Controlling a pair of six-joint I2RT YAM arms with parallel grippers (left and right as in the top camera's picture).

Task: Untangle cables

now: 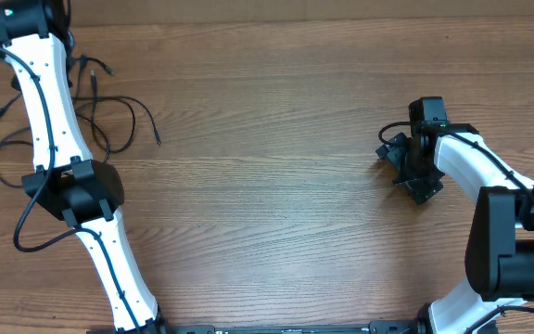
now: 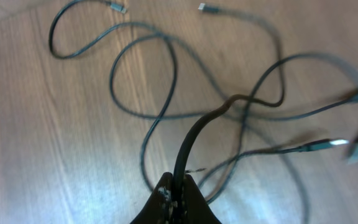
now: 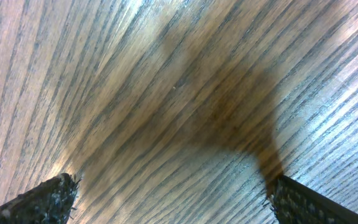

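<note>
A: Right, biggest first: what fills the overhead view?

B: The wooden table, grain running side to side. The left arm crosses it from about seven o'clock at the near edge up to eleven o'clock. The right arm comes in from five o'clock and bends round to about three.

A: And the cables?

B: Thin and black, sprawled in loose loops on the wood at about ten o'clock. They lie on both sides of the left arm and partly under it. From the left wrist camera the loops cross one another several times. I cannot tell how many separate cords there are.

A: The claws?

B: The left gripper sits at six o'clock in its own view, fingers pinched together on one strand of the cables. That strand rises from the fingers toward twelve, then kinks off toward two o'clock, nearer the camera than the rest. The right gripper is at three o'clock on the table, well apart from the cables, its jaws spread wide and holding nothing. In its wrist view only bare wood shows between the two pads.

A: Smallest things?

B: The plug ends. One bright tip is at three o'clock in the left wrist view, with a blurred one just beside it. Two more are at the top edge, near eleven and twelve.
</note>
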